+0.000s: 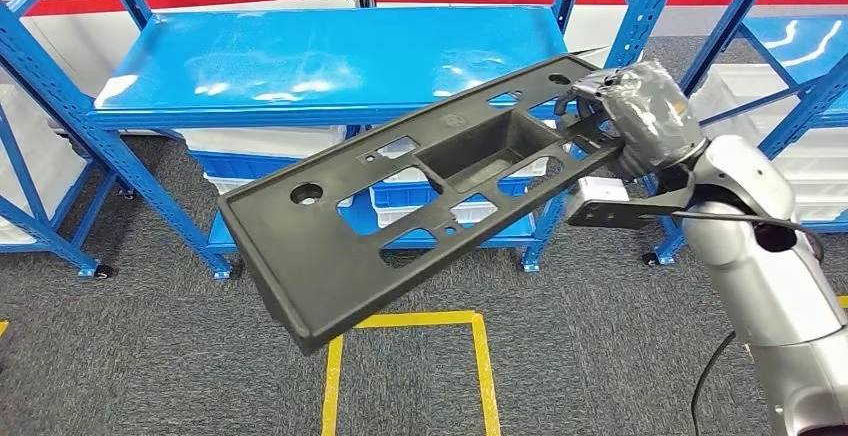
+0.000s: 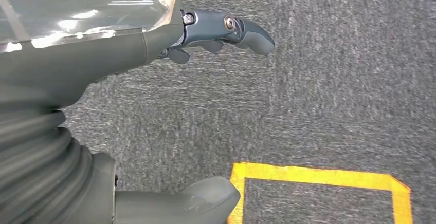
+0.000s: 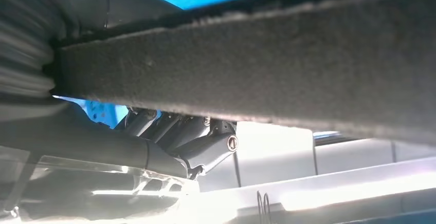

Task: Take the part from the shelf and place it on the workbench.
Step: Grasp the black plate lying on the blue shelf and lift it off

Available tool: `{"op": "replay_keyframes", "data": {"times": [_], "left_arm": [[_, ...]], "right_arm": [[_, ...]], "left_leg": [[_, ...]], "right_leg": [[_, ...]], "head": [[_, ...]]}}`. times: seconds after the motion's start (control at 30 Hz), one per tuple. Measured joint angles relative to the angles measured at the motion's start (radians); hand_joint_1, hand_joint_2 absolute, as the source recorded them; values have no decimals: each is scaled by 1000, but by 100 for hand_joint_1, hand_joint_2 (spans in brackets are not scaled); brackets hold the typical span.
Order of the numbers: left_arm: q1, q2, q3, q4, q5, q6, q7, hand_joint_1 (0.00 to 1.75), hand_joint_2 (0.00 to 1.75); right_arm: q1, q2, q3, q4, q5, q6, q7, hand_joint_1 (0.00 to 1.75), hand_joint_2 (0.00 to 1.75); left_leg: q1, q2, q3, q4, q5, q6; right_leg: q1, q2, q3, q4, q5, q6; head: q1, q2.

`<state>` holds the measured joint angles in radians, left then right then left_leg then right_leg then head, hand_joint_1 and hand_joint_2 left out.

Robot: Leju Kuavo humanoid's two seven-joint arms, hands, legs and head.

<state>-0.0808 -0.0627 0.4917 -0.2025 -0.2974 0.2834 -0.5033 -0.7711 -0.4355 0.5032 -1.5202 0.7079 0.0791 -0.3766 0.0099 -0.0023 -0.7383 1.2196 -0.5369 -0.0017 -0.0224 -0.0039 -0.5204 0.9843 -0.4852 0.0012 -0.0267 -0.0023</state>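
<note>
Blue shelf (image 1: 320, 61) behind; right robot hand (image 1: 640, 116) fingers over black part (image 1: 400, 216).

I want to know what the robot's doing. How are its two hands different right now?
The right hand is raised and grips one end of the black part; the left hand holds nothing, its fingers apart. The right hand is by the blue shelf; the left hangs over grey carpet. Both are grey.

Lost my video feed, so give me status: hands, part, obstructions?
Right hand grips black part by one end, lifted off blue shelf. Left hand empty, fingers apart, over carpet. No obstruction seen.
</note>
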Motion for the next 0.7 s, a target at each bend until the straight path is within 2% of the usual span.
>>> {"op": "replay_keyframes", "data": {"times": [0.03,0.07,0.1,0.13,0.17,0.2,0.23,0.27,0.33,0.37,0.4,0.43,0.5,0.53,0.57,0.6,0.63,0.7], "left_arm": [[-1,0,0,0,-3,1,1,0,175],[-2,0,0,0,-7,1,2,0,175],[-5,0,0,0,-10,2,4,0,175],[-8,0,0,-1,-13,2,6,0,175],[-12,0,0,-1,-17,2,8,0,175],[-16,1,-1,-1,-21,2,10,0,175],[-20,1,-1,-1,-24,2,12,0,175],[-23,1,-1,-2,-26,2,14,0,175],[-26,2,-2,-2,-28,2,16,0,175],[-27,1,-2,-2,-28,2,16,0,175],[-28,1,-2,-2,-28,2,16,0,175],[-29,2,-2,-2,-29,2,16,0,175],[-31,3,-1,-2,-30,3,18,0,175],[-32,4,-1,-2,-31,3,19,0,175],[-33,5,-1,-2,-34,2,20,0,175],[-35,5,-1,-2,-37,2,22,0,175],[-39,5,-2,-2,-41,2,24,0,175],[-45,4,-2,-2,-47,1,29,0,175]], "right_arm": [[1,9,19,0,26,-15,17,175,175],[2,17,39,0,42,-25,30,175,175],[3,25,56,0,50,-32,37,175,175],[4,34,71,0,55,-36,41,175,175],[4,43,84,0,58,-40,43,175,175],[4,50,94,0,61,-45,44,175,175],[2,58,106,0,64,-51,47,175,175],[0,65,117,1,67,-58,50,175,175],[-1,74,138,3,70,-69,54,175,175],[-1,77,147,4,71,-72,55,175,175],[-1,78,154,5,69,-75,55,175,175],[-2,79,161,6,67,-77,54,175,175],[-2,81,175,12,63,-80,53,175,175],[-2,85,184,17,64,-81,52,175,175],[-2,90,193,22,66,-81,53,175,175],[-2,96,203,28,69,-81,55,175,175],[-3,103,213,33,72,-82,57,175,175],[-7,112,229,40,75,-82,61,175,175]], "left_leg": [[3,0,-5,45,-16,-5],[7,0,3,61,-12,-10],[11,0,29,37,8,-13],[16,0,72,-17,33,-16],[19,-1,117,-81,46,-19],[19,-3,152,-134,55,-17],[17,-5,170,-168,55,-14],[14,-7,173,-179,52,-8],[9,-5,164,-185,62,10],[7,-3,159,-189,70,21],[6,-1,153,-193,78,34],[5,1,145,-196,87,45],[1,2,124,-196,101,57],[-1,2,113,-196,109,59],[-2,3,104,-196,117,59],[-4,3,95,-195,125,58],[-5,3,87,-195,132,57],[-7,3,77,-195,143,52]], "right_leg": [[0,0,-10,2,7,2],[-1,1,-19,4,13,5],[-3,1,-27,7,18,8],[-4,0,-34,12,21,11],[-5,-1,-41,17,23,15],[-4,-2,-48,22,25,19],[-2,-2,-54,25,28,24],[1,-3,-58,27,32,30],[5,-2,-65,28,40,44],[5,-2,-74,36,33,48],[4,-1,-88,61,14,47],[3,-1,-109,107,-17,42],[3,0,-159,240,-90,33],[3,0,-173,293,-111,34],[4,0,-173,317,-116,38],[6,0,-152,301,-104,44],[7,0,-114,251,-85,48],[11,0,-28,125,-53,49]], "head": [[0,0],[0,0],[0,0],[0,0],[-1,0],[-1,0],[-1,0],[0,0],[0,0],[0,0],[2,0],[2,0],[4,0],[4,0],[4,0],[4,0],[4,0],[4,0]]}}
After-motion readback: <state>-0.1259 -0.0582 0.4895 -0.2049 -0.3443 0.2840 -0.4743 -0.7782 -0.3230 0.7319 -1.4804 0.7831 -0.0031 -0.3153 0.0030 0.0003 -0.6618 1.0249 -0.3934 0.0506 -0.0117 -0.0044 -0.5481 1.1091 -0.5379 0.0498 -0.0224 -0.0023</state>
